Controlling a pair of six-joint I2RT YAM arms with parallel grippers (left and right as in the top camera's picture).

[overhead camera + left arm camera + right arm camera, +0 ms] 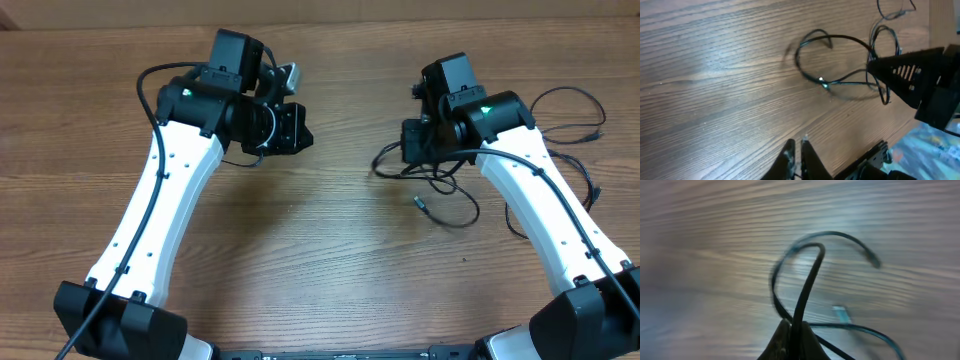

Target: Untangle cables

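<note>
The cables (824,83) form loose crossing loops, one hanging from the right jaws and the others on the surface (320,250), all close around the right arm (545,195) and well apart from the left arm (165,200). The right jaws are clenched on one black strand (808,287); the left jaws are closed on nothing. I judge that the untangling has hardly begun.

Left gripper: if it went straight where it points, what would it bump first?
Probably the wooden table, just before the black cable loop. The left gripper is shut. Depth is unclear.
</note>
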